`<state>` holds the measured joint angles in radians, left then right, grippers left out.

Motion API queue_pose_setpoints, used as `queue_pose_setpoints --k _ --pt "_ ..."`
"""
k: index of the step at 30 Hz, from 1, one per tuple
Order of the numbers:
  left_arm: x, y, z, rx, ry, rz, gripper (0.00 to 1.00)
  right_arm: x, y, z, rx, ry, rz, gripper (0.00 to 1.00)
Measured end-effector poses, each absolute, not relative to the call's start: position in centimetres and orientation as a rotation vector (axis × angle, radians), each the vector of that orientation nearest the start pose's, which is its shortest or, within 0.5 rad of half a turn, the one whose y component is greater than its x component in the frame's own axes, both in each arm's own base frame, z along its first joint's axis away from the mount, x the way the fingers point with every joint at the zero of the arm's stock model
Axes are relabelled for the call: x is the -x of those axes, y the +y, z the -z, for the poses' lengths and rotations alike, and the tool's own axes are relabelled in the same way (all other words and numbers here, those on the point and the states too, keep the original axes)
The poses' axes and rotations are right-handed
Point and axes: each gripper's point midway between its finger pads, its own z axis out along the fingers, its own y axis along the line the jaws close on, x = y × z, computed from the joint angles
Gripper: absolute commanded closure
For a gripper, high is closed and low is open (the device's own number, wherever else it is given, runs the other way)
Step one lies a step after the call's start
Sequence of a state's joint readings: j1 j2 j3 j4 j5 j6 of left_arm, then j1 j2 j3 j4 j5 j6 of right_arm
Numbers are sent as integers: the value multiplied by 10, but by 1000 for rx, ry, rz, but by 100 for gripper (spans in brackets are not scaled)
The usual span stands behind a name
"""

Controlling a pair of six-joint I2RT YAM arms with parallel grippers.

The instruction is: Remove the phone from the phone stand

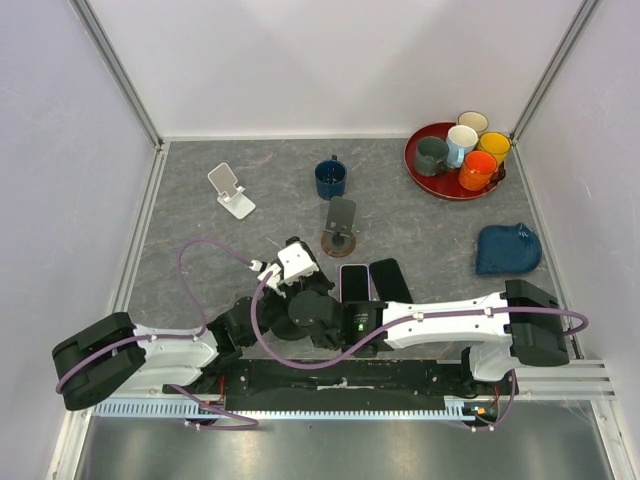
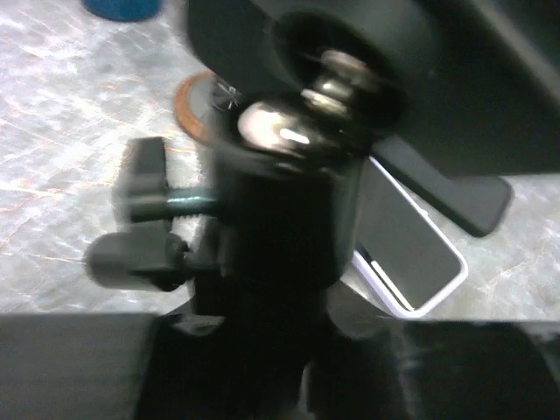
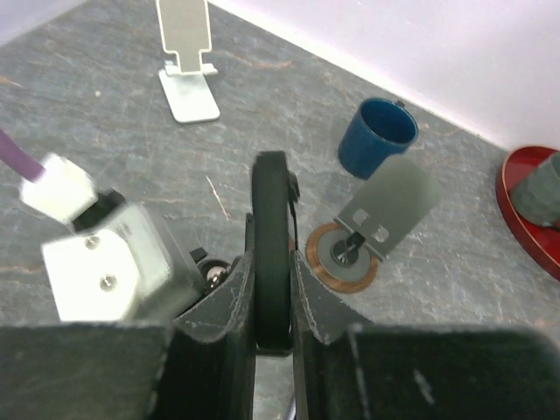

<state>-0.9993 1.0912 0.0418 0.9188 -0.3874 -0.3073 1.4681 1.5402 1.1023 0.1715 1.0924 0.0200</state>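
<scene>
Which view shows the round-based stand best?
Right wrist: the stand is close, with plate and base clear. Top external shows it whole but small. Left wrist catches only a blurred edge of its base.

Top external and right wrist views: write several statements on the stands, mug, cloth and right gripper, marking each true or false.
The round-based phone stand holds no phone. True.
The blue mug sits on the red tray. False: it stands on the table, apart from the tray.
The white phone stand is empty. True.
The blue cloth lies at the table's left side. False: it lies at the right side.
The right gripper is open and empty. False: its fingers close on a thin black object.
</scene>
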Motion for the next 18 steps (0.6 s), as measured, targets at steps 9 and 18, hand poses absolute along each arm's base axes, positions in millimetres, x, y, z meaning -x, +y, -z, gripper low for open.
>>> queue_pose_setpoints --k 9,18 --pt "-207 -236 -98 -355 1686 666 98 -195 380 -248 521 1611 -76 100" --pt "-205 -240 -101 -377 1673 709 98 -196 376 -250 745 1572 -195 100"
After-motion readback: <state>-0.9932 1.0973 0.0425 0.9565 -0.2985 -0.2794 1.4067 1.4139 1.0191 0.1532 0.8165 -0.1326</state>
